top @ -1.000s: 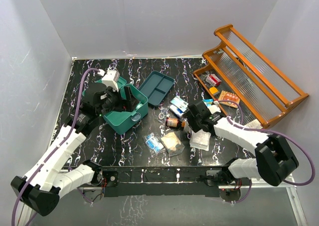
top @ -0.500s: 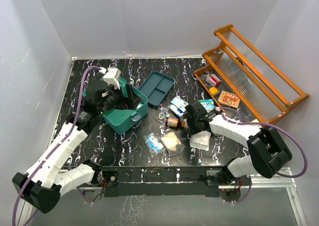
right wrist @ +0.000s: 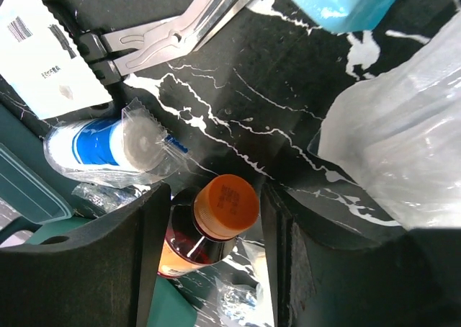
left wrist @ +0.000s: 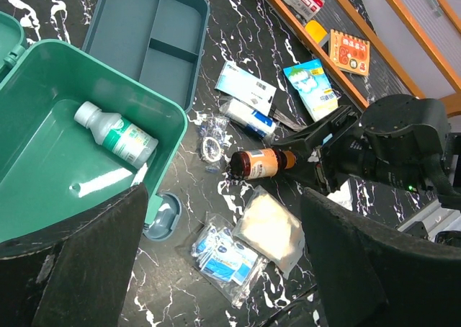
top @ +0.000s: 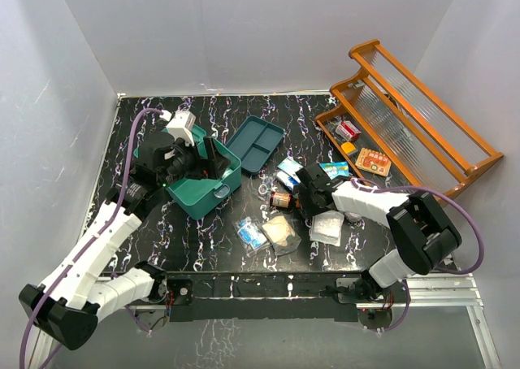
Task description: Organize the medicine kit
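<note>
The medicine kit is a teal-green box standing open at the left, and a white bottle lies on its floor. My left gripper hovers over the box's right side, open and empty. An amber bottle with an orange cap lies on the black marbled table. My right gripper is open with its fingers on either side of the bottle's cap end. A gap shows beside the cap on the right. The left wrist view shows the same bottle.
A dark-teal divided tray lies behind the kit. An orange wooden rack at the right holds small boxes. Around the bottle lie a blue sachet bag, a beige pouch, a clear bag, a white box and metal tweezers.
My right gripper has moved down toward the table until its fingers flank the amber bottle's cap. The left arm has barely shifted over the kit.
</note>
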`<act>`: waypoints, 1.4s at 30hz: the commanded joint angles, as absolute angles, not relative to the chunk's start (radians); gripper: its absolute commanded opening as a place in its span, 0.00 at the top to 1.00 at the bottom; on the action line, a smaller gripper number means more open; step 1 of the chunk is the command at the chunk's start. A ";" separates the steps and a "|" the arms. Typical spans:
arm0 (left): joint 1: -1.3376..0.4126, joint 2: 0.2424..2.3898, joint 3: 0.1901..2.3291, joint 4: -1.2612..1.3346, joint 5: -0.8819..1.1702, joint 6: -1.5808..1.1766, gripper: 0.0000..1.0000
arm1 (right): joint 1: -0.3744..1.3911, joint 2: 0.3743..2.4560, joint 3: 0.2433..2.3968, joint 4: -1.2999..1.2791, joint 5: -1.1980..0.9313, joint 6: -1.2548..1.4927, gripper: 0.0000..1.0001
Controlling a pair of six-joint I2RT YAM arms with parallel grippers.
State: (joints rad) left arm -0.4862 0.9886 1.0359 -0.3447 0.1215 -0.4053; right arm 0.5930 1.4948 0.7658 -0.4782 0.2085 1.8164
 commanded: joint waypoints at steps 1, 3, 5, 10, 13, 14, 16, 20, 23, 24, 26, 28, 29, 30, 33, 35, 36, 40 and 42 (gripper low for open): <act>-0.482 0.948 1.034 -0.344 0.129 -0.413 0.15 | 0.589 1.534 0.798 -0.474 0.217 1.859 0.51; -0.482 0.944 1.032 -0.346 0.130 -0.415 0.15 | 0.588 1.540 0.806 -0.478 0.224 1.855 0.55; -0.482 0.943 1.032 -0.352 0.130 -0.416 0.15 | 0.589 1.542 0.807 -0.479 0.235 1.847 0.61; -0.481 0.933 1.022 -0.357 0.124 -0.421 0.15 | 0.589 1.528 0.789 -0.478 0.250 1.821 0.74; -0.482 0.925 1.004 -0.342 0.134 -0.430 0.14 | 0.589 1.496 0.781 -0.457 0.265 1.775 0.84; -0.481 0.924 0.998 -0.337 0.143 -0.435 0.14 | 0.589 1.478 0.780 -0.444 0.268 1.748 0.87; -0.482 0.924 0.982 -0.327 0.167 -0.452 0.15 | 0.589 1.436 0.788 -0.420 0.271 1.686 0.94; -0.482 0.945 0.965 -0.312 0.260 -0.499 0.15 | 0.589 1.352 0.828 -0.351 0.275 1.509 0.99; -0.483 0.969 0.968 -0.308 0.330 -0.522 0.15 | 0.588 1.299 0.859 -0.277 0.227 1.316 1.00; -0.482 0.975 0.971 -0.309 0.350 -0.529 0.15 | 0.588 1.282 0.866 -0.262 0.204 1.245 1.00; -0.483 0.985 0.978 -0.302 0.397 -0.535 0.15 | 0.589 1.245 0.864 -0.214 0.151 1.148 1.00; -0.482 0.991 0.978 -0.292 0.443 -0.540 0.15 | 0.589 1.212 0.870 -0.192 0.108 1.077 1.00; -0.483 0.993 0.976 -0.287 0.465 -0.540 0.15 | 0.589 1.203 0.877 -0.184 0.080 1.037 1.00; -0.483 0.996 0.974 -0.283 0.485 -0.540 0.15 | 0.589 1.192 0.889 -0.184 0.053 1.001 1.00; -0.482 1.007 0.967 -0.273 0.543 -0.520 0.15 | 0.588 1.177 0.930 -0.195 -0.040 0.902 1.00; -0.483 1.010 0.962 -0.265 0.567 -0.486 0.15 | 0.588 1.177 0.962 -0.215 -0.107 0.839 1.00; -0.483 1.012 0.954 -0.239 0.581 -0.474 0.15 | 0.588 1.181 0.975 -0.230 -0.146 0.799 1.00; -0.485 1.040 0.911 -0.117 0.645 -0.453 0.15 | 0.587 1.224 1.041 -0.290 -0.302 0.632 1.00; -0.489 1.071 0.904 -0.081 0.692 -0.450 0.16 | 0.588 1.256 1.076 -0.326 -0.387 0.565 1.00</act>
